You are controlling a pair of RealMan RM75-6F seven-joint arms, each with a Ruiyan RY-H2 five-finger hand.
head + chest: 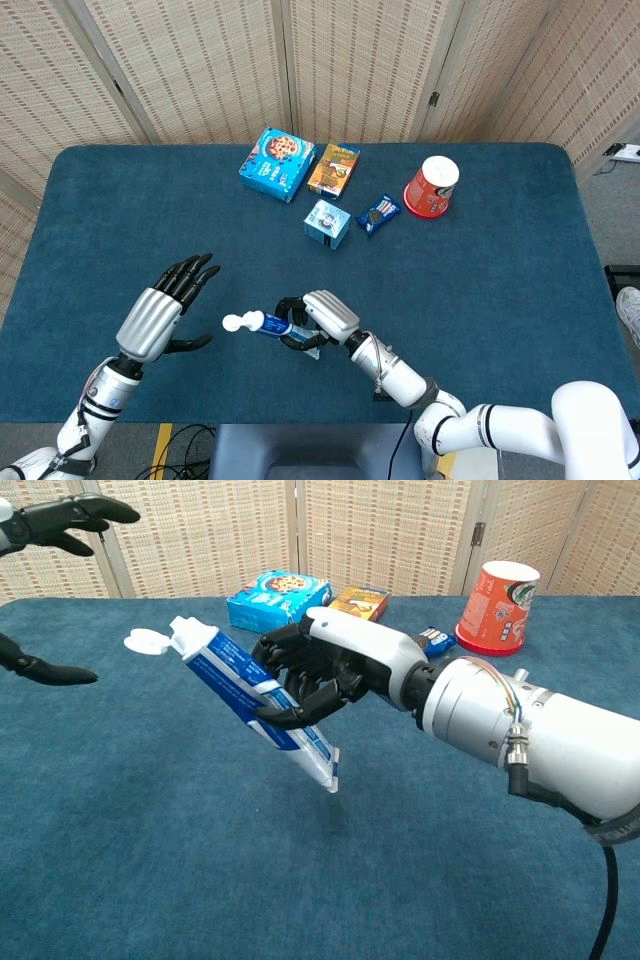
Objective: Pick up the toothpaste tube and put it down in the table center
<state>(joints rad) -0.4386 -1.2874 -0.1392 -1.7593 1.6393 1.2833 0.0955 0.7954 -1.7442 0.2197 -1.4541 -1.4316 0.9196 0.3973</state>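
Observation:
My right hand (318, 317) (318, 672) grips a blue and white toothpaste tube (262, 323) (240, 685) around its middle and holds it off the table, its white flip cap (232, 323) (145, 640) pointing toward my left side. My left hand (165, 309) hovers open a short way left of the cap, fingers spread. In the chest view its fingers and thumb show at the upper left edge.
At the back of the blue table (500, 260) stand a blue cookie box (277, 162), an orange box (333, 168), a small teal box (327, 222), a dark snack packet (378, 213) and a red cup (432, 186).

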